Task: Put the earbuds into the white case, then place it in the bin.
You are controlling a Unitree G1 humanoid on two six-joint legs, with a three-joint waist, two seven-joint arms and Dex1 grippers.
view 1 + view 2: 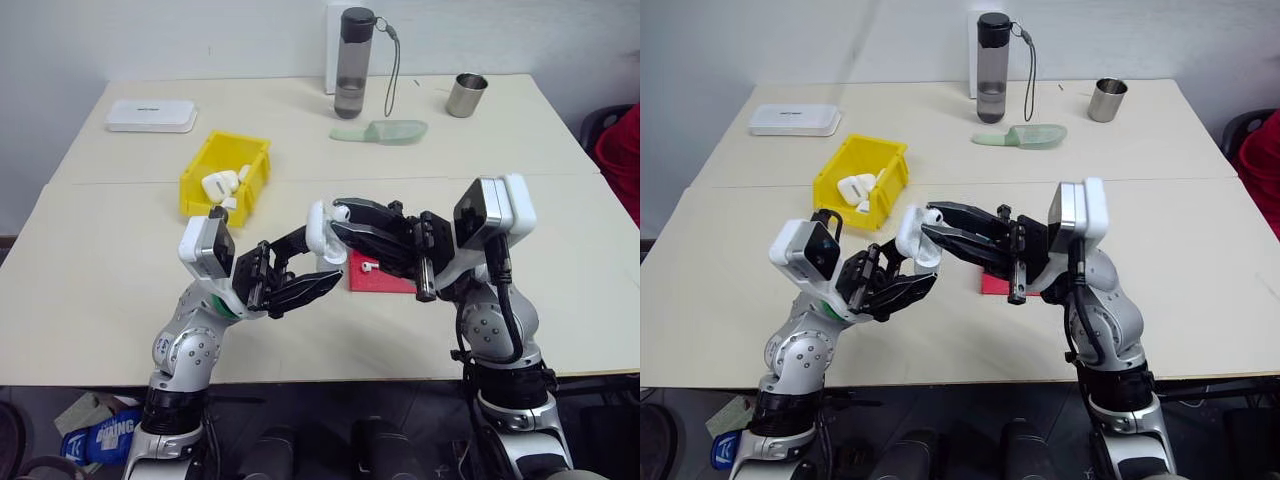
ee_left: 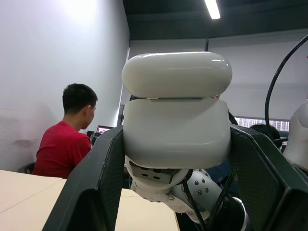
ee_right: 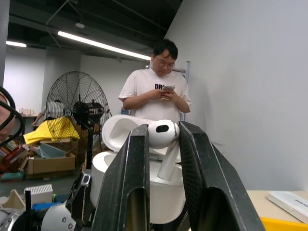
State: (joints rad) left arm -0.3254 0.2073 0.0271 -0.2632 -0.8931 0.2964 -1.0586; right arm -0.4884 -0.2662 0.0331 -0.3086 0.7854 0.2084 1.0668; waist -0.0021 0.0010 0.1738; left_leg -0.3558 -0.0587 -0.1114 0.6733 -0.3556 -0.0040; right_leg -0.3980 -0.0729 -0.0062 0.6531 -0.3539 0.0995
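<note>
A: Grippers meet over the table's near half, mid-width. Left gripper is clamped tight on the white case, lid flipped up, held clear of the tabletop.
B: Right one?
A: Right gripper has its fingers nearly together, pinching an earbud by the head, stem hanging just over the case's open mouth.
B: Second earbud?
A: Small white piece lies on the red tray, right under the right arm; looks like it, too small to be sure.
B: Bin?
A: Yellow bin sits left of centre, toward the far half, with white items inside. Bare tabletop lies between it and the hands.
B: Far edge?
A: White flat box at far left corner; bottle, cup and a pale green scoop along the far edge. Near-left and right side are open.
</note>
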